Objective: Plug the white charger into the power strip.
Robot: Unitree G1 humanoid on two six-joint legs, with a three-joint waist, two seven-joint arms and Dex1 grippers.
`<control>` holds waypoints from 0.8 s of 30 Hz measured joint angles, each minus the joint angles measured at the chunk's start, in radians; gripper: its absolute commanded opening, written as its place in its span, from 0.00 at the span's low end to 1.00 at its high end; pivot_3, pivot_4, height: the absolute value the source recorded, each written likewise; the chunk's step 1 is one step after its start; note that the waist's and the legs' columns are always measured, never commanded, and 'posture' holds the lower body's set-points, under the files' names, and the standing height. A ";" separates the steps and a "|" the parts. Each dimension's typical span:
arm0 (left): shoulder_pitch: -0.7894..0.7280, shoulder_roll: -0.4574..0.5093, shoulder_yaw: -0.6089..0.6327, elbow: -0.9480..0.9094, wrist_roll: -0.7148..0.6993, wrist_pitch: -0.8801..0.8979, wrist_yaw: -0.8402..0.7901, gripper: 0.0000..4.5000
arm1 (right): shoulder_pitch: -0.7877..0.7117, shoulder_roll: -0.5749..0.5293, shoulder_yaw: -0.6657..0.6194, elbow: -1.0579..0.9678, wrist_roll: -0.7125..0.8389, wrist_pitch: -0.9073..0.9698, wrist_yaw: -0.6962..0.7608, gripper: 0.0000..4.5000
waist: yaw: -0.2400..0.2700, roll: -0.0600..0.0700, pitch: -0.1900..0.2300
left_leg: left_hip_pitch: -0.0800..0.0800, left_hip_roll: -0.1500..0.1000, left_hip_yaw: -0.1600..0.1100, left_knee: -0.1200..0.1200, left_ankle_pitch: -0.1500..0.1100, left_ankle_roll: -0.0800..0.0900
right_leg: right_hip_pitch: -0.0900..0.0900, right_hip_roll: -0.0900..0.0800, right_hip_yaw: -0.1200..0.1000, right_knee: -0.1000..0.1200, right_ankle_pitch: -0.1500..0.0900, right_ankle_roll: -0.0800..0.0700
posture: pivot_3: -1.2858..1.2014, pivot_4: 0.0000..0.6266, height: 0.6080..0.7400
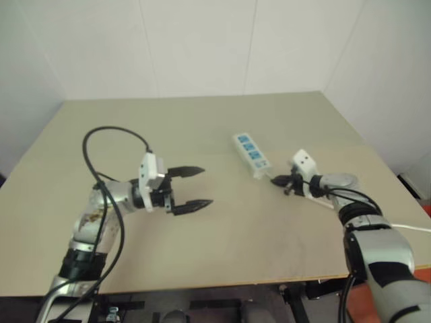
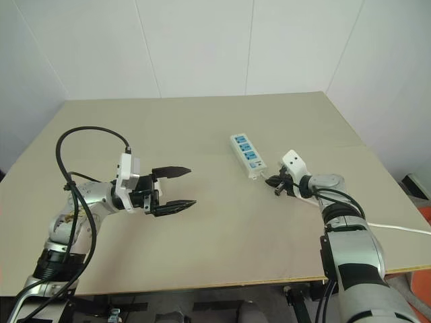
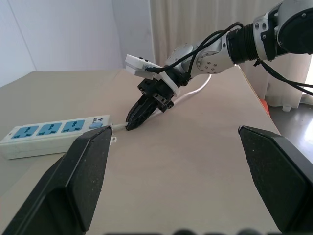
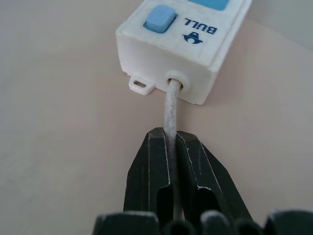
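The power strip (image 1: 251, 153), a white bar with three blue sockets, lies on the table right of centre. Its thin white cord (image 4: 171, 105) leaves the near end by the blue switch (image 4: 159, 18). My right gripper (image 4: 171, 142) is shut on this cord just behind the strip, fingertips low at the tabletop. It also appears in the head view as the right gripper (image 1: 277, 182). My left gripper (image 1: 206, 186) hovers open over the table's left middle, pointing toward the strip, nothing between its fingers. The white charger is out of view.
The beige table (image 1: 202, 121) stands in a white-walled corner. The strip's cord (image 1: 411, 229) trails off past the table's right edge. A black cable (image 1: 101, 148) loops above my left arm. Bare tabletop lies between the two grippers.
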 measured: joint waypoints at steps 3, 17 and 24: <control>-0.003 0.004 -0.010 0.007 0.009 -0.001 -0.011 1.00 | 0.090 -0.032 0.000 -0.130 0.025 -0.032 0.130 0.01 | 0.005 0.000 0.000 | -0.001 0.000 -0.001 0.000 0.000 0.000 | 0.000 0.000 -0.001 -0.001 0.000 0.000 | 0.52 0.24 1.00; -0.054 -0.009 -0.034 0.091 0.036 -0.032 -0.065 1.00 | 0.425 -0.195 -0.008 -0.605 0.110 0.035 0.263 0.01 | 0.007 0.000 0.000 | 0.002 0.000 0.000 0.000 0.000 0.000 | 0.002 0.000 0.000 0.000 0.000 0.000 | 0.52 0.24 1.00; -0.082 -0.021 -0.043 0.125 0.049 -0.066 -0.078 1.00 | 0.449 -0.192 -0.009 -0.653 0.141 0.063 0.229 0.50 | 0.013 0.000 0.000 | 0.002 0.000 0.000 0.000 0.000 0.000 | 0.003 0.000 -0.001 -0.001 0.000 0.000 | 0.52 0.24 1.00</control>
